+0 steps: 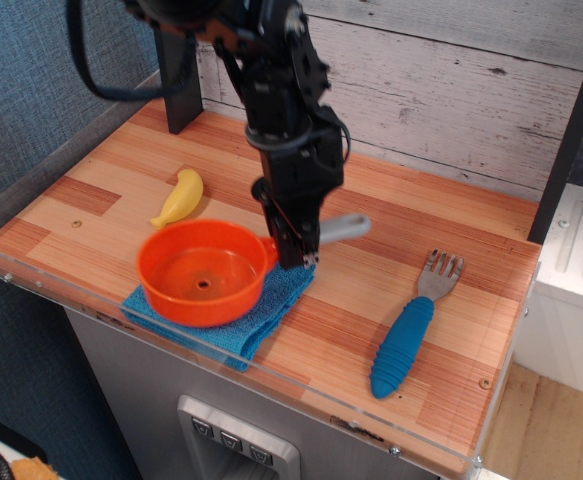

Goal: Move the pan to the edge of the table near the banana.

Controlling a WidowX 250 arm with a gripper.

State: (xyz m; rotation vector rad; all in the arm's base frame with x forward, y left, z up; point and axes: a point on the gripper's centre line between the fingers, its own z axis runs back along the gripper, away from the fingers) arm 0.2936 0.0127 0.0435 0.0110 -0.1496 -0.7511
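my arm (271, 90) is black all over, built from chunky, blocky segments with a matte finish and a few glossy edges that catch the light. a thick black cable (83, 60) loops off my upper part in a wide curve at the left. lower down i narrow into a squarish wrist housing, and my gripper (296, 255) tapers to slim black fingers with a small pale marking near the tip.
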